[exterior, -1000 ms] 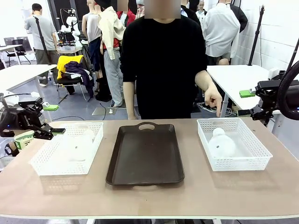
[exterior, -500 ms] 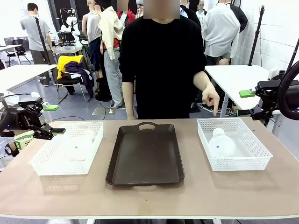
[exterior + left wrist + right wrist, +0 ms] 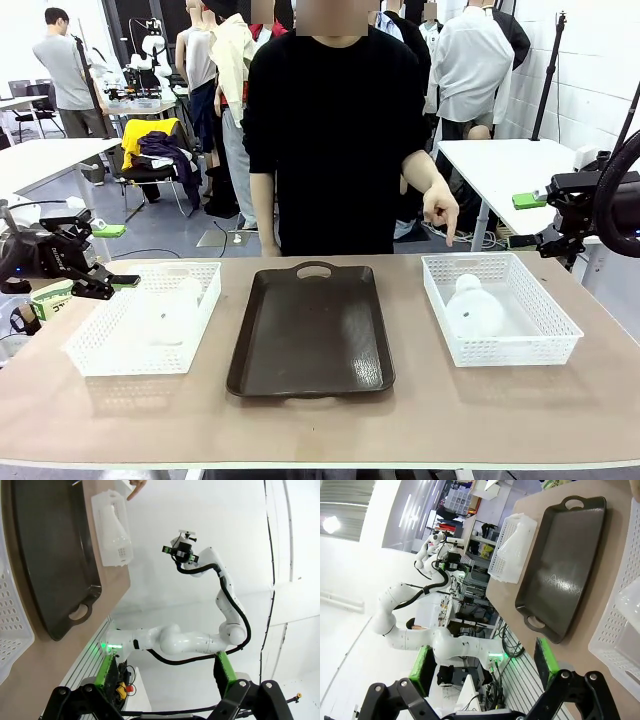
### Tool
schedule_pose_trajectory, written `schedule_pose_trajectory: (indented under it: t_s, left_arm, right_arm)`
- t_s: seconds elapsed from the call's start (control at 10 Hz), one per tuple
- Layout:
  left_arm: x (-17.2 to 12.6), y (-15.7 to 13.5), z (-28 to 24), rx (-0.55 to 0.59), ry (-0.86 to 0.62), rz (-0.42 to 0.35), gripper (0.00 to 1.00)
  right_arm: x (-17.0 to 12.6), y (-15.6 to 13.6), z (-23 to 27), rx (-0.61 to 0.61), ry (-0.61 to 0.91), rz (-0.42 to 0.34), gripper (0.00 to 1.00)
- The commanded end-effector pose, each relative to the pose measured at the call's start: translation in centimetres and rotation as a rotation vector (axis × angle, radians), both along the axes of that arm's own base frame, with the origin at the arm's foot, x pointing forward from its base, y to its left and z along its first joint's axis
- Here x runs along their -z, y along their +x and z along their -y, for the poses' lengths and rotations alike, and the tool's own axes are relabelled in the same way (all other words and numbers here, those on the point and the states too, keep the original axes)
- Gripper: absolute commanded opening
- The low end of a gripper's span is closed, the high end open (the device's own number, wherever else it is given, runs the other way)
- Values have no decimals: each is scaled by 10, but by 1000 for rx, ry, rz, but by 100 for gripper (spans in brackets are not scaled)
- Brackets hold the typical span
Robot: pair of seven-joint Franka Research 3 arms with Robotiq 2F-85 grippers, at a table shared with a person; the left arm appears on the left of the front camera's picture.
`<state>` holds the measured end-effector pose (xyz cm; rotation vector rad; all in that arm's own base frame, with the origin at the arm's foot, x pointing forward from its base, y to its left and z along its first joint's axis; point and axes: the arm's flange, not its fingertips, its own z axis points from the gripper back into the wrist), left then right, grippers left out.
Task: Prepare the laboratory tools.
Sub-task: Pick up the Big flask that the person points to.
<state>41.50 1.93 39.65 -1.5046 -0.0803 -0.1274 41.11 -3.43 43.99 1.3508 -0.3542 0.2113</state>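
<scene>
A frosted-white flask (image 3: 472,305) lies in the white mesh basket (image 3: 545,345) at the table's right; it also shows in the left wrist view as the flask (image 3: 114,527). Pale flasks (image 3: 165,308) rest in the left basket (image 3: 95,355), seen too in the right wrist view as a flask (image 3: 517,540). My left gripper (image 3: 110,257) hovers open beside the left basket, off the table's left edge. My right gripper (image 3: 535,222) hangs open beyond the right basket's far corner. Nothing sits between the green fingers (image 3: 106,666) or the fingers (image 3: 546,666).
A dark brown tray (image 3: 310,330) lies between the baskets. A person in black stands at the far side, one hand (image 3: 438,212) pointing down at the right basket's far edge. The table's front strip is bare.
The person's pointing hand has drifted a little to the left, and the person has shifted. Both arms stay still.
</scene>
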Motion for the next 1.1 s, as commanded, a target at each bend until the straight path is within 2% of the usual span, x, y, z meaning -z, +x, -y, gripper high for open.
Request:
schedule_pose_trajectory:
  t_s: [0.0,0.2,0.5,0.6,0.8,1.0]
  left_arm:
    - [-1,1,-2,0,21,-6,100]
    - [-1,1,-2,0,21,-6,100]
    - [-1,1,-2,0,21,-6,100]
    - [-1,1,-2,0,21,-6,100]
    - [-1,1,-2,0,21,-6,100]
    - [-1,1,-2,0,21,-6,100]
  right_arm:
    - [0,0,0,0,0,0,100]
    - [-29,13,-10,113,-263,54,100]
    - [-66,52,-31,212,-619,88,100]
    - [-72,67,-39,243,-738,73,100]
    - [-75,101,-57,280,-947,-5,100]
    - [-55,128,-70,303,-1113,-110,100]
